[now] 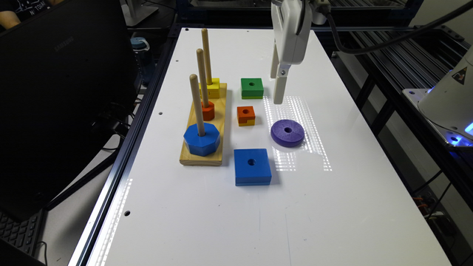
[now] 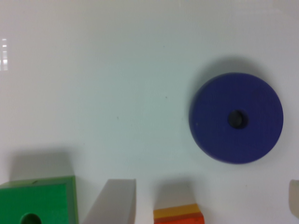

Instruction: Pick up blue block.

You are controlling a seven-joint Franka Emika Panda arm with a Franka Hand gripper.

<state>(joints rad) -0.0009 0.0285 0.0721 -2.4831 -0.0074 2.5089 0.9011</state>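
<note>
The blue block (image 1: 252, 166), flat, square and bright blue with a small centre hole, lies on the white table (image 1: 332, 207) toward its near side. My gripper (image 1: 277, 90) hangs above the table farther back, between the green block (image 1: 252, 88) and the purple disc (image 1: 287, 132), well apart from the blue block. In the wrist view the gripper (image 2: 205, 198) is open, its two pale fingers (image 2: 117, 200) spread wide with nothing held between them.
A purple disc (image 2: 236, 118), a green square block (image 2: 37, 203) and a small orange-and-yellow block (image 1: 246, 115) (image 2: 180, 215) lie near the gripper. A wooden base (image 1: 201, 157) with three pegs holds a blue octagon (image 1: 201, 139), an orange piece and a yellow piece. A dark monitor stands at the exterior view's left.
</note>
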